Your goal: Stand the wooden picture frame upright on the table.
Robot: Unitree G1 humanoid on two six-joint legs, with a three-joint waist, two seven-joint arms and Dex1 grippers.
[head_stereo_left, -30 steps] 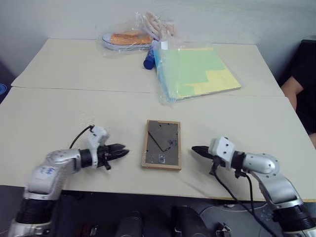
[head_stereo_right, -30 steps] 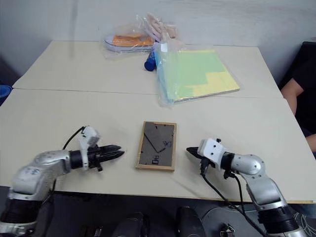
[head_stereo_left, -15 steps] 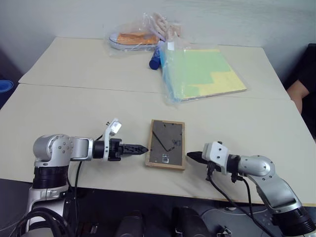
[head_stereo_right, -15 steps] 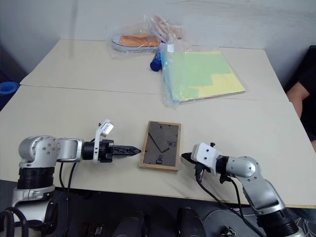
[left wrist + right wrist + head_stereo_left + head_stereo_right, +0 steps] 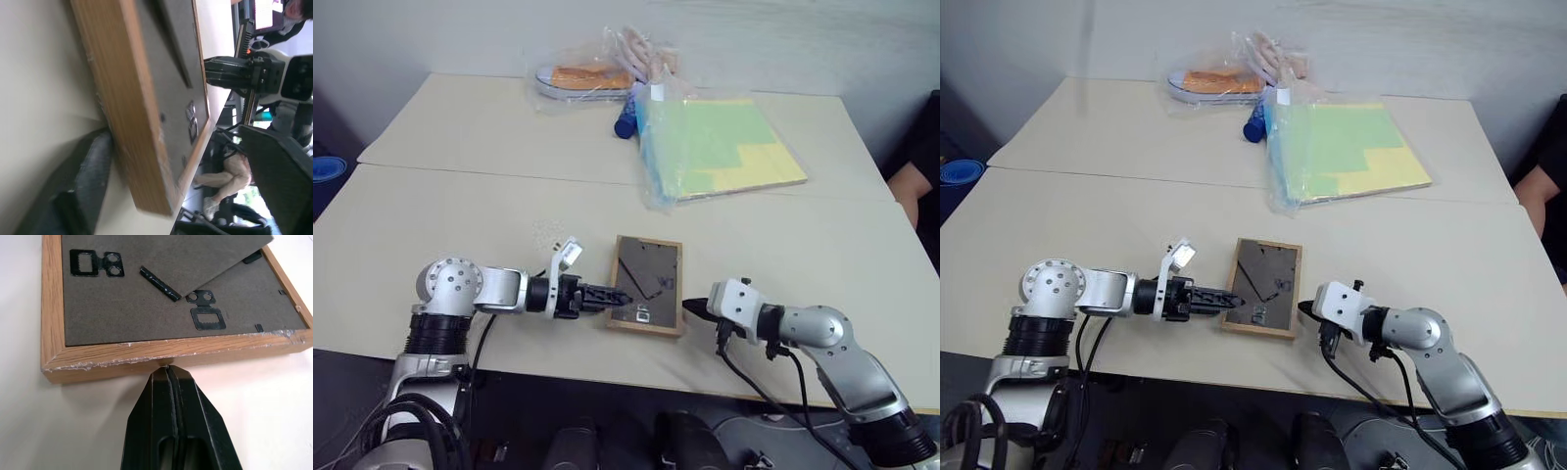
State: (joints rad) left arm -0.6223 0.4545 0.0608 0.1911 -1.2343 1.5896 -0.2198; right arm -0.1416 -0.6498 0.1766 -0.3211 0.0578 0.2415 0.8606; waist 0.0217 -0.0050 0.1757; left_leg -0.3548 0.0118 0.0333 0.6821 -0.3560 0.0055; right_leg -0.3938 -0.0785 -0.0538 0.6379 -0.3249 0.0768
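Note:
The wooden picture frame (image 5: 647,285) lies face down near the table's (image 5: 460,215) front edge, its dark back and stand leg facing up. My left gripper (image 5: 619,297) reaches in from the left, open, and its fingers straddle the frame's left edge. In the left wrist view one finger (image 5: 93,161) rests on the table against the wooden side of the frame (image 5: 146,98). My right gripper (image 5: 168,374) is shut, and its tip touches the right edge of the frame (image 5: 161,298).
Plastic-wrapped green-yellow sheets (image 5: 715,147) lie behind the frame across the table's seam (image 5: 509,174). A bagged shoe (image 5: 582,76) and a blue object (image 5: 626,122) sit at the far edge. A person's arm (image 5: 915,181) is at the right.
My left gripper has moved right across the table to the frame's left edge and rolled over. The right gripper has moved left to the right edge. The camera view has shifted.

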